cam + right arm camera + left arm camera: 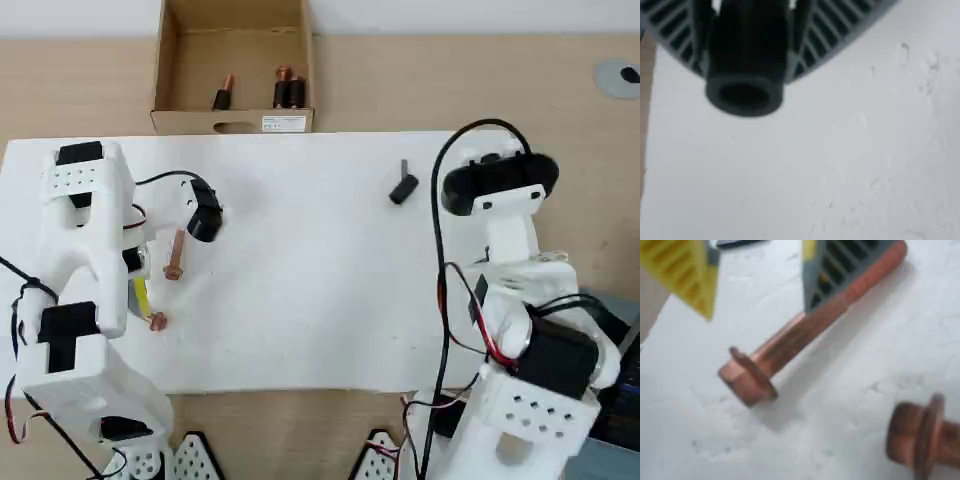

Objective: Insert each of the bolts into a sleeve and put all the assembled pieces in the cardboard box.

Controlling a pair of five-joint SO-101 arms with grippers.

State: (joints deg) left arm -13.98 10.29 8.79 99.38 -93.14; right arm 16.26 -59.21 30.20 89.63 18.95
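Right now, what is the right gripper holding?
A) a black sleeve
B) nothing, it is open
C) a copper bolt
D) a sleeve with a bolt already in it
A: the right gripper is shut on a black sleeve, and the sleeve's dark bore shows no bolt.

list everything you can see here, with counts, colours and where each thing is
table: 1, light wood, under everything
mat: 1, white, on the table
cardboard box: 1, brown, on the table past the mat's far edge
assembled pieces: 3, copper bolts in black sleeves, inside the cardboard box
loose bolts: 2, copper, lying on the mat's left part
loose sleeve: 1, black, on the mat's right part, towards the far edge
held sleeve: 1, black, between the fingers of the right pincer
round disc: 1, grey, table's far right corner
left pincer: 1, yellow and grey, open, one finger over a bolt's shank
right pincer: 1, grey, shut on the held sleeve
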